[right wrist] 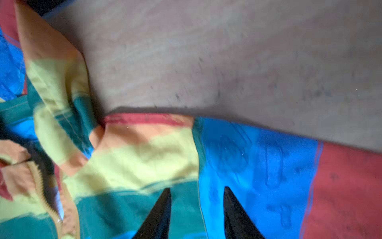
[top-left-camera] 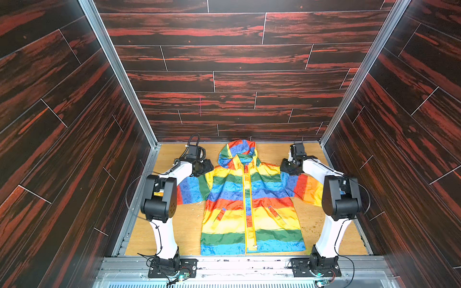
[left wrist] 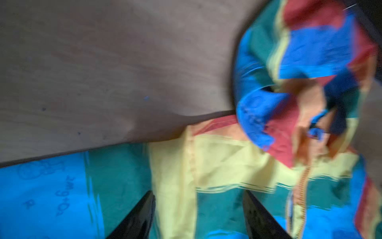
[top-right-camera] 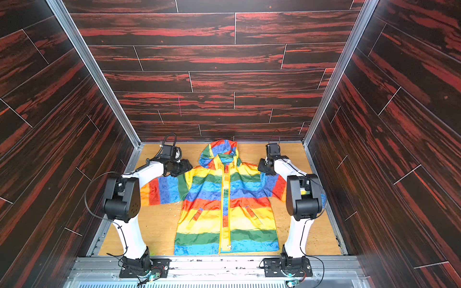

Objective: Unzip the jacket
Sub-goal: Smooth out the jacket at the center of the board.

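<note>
1. Jacket (top-left-camera: 269, 199) lay flat on desk (top-left-camera: 179, 232), hood (top-left-camera: 237, 152) far from the arm bases, hem near.
2. Zipper (top-left-camera: 245, 199) ran far-to-near, midway between tools.
3. Left tool (left wrist: 198, 193), right tool (right wrist: 197, 188): jaws parted, empty, over own-side shoulders, equally near.

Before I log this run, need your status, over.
Left gripper open, right gripper open, both empty over shoulders. Jacket flat, zipper pull near hem. Nothing in the way.

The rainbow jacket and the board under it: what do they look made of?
The jacket: thin synthetic fabric, probably nylon, slightly shiny, creasing in sharp wrinkles. The tabletop: light wood, likely plywood, matte, with visible grain and scuffs.
</note>
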Available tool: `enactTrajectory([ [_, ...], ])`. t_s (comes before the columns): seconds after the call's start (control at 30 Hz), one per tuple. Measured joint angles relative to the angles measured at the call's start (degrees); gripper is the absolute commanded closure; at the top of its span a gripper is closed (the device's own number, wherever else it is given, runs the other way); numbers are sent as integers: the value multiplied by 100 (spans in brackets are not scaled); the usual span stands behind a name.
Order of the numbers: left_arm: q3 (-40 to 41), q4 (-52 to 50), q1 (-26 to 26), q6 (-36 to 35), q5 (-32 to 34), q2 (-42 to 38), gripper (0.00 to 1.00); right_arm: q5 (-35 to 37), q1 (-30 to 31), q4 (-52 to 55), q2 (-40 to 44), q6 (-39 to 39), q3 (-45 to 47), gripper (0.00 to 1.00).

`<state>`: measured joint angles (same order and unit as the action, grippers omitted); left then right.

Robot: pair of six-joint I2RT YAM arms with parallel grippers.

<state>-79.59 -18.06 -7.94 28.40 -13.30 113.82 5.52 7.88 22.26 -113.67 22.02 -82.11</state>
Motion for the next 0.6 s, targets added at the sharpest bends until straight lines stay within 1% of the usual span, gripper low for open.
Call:
enactTrajectory([
  [0.13,243,-140,103,7,428,-199,26,361,-122,179,-7,0,153,56],
  [0.2,505,-138,291,31,568,-459,29,402,-275,243,-7,4,262,56],
  [0.3,568,-258,656,101,909,-627,32,525,-470,479,-7,81,278,58],
  [0.37,741,-214,909,221,1178,-769,37,608,-612,535,4,240,315,59],
  [0.43,1019,-225,1134,358,1412,-962,38,629,-774,518,107,428,538,58],
  [0.5,1294,-293,1360,498,1670,-1167,31,662,-1010,533,317,647,885,56],
  [0.6,1718,-428,1720,702,2142,-1626,21,855,-1574,621,743,962,1390,53],
])
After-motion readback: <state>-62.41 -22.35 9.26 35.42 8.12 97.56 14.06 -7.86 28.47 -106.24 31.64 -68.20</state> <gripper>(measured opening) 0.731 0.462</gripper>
